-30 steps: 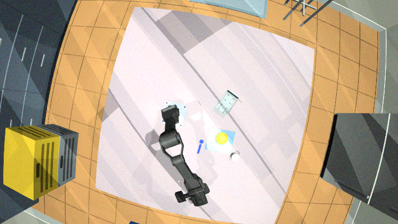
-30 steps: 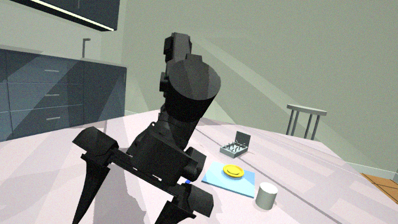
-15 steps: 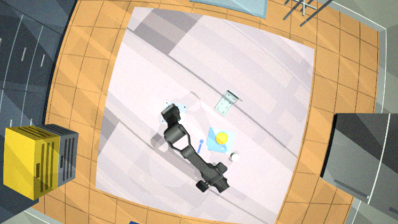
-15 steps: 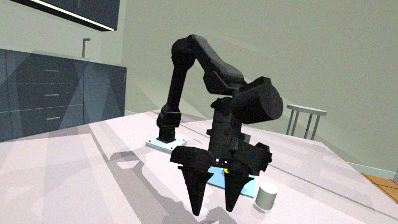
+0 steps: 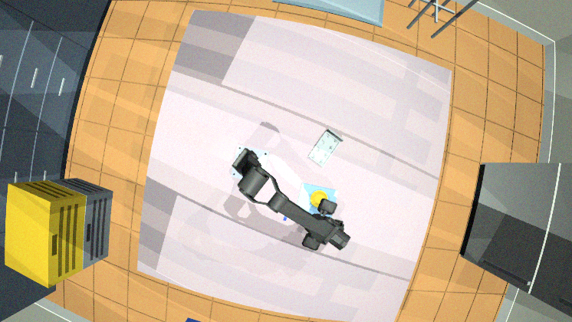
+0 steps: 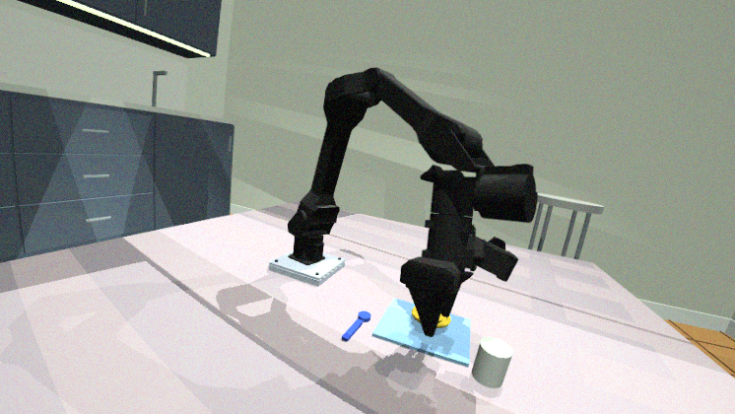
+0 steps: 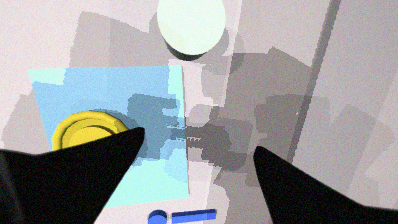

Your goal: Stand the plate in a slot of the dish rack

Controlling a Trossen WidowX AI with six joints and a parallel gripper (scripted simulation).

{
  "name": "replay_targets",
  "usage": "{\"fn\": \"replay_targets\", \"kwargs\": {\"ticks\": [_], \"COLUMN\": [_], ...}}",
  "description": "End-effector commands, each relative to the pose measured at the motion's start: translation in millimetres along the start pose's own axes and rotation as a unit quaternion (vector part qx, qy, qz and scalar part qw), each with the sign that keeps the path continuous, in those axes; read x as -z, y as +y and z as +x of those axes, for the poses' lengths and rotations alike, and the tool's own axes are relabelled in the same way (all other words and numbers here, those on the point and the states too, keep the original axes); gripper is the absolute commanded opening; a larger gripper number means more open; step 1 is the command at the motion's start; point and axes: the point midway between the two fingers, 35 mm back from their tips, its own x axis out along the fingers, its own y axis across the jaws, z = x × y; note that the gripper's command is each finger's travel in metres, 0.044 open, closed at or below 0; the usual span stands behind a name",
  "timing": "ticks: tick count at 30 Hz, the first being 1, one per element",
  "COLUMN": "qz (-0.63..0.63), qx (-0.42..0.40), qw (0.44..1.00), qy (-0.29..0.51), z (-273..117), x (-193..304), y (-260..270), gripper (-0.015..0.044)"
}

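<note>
A light blue placemat (image 6: pixel 411 336) lies flat on the pale table (image 6: pixel 128 318). A blue spoon (image 6: pixel 356 326) rests just beside the mat's edge, and a pale cylindrical cup (image 6: pixel 492 362) (upright) stands near the opposite corner. A stool (image 6: pixel 566 218) stands beyond the table.

The plate (image 7: pixel 89 129) is small, round and yellow, with a raised rim. It lies flat on a light blue mat (image 7: pixel 100 90), toward one edge of it. The rack (image 5: pixel 324 147) is a small pale grey rectangular frame with thin rails across it, sitting flat on the tabletop (image 5: pixel 280 80), well apart from the plate, its slots unfilled.
</note>
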Motion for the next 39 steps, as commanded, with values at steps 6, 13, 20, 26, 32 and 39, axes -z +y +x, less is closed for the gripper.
{"fn": "replay_targets", "kwargs": {"ticks": [6,13,20,26,32,39], "qz": [-0.100,-0.108,-0.110,-0.112,-0.112,-0.110], "qx": [-0.078,-0.084,-0.084,-0.084,-0.084,-0.084], "qw": [0.991,0.989,0.989,0.989,0.989,0.989], "qy": [0.048,0.052,0.053,0.054,0.054,0.053], "z": [-22.2,-22.8,-13.4,-4.0,5.3,16.3], "x": [23.1,25.6,26.5,27.4,28.4,29.6], "y": [74.6,80.0,81.5,82.9,84.5,86.6], "gripper": [0.0400,0.0400,0.0400,0.0400,0.0400,0.0400]}}
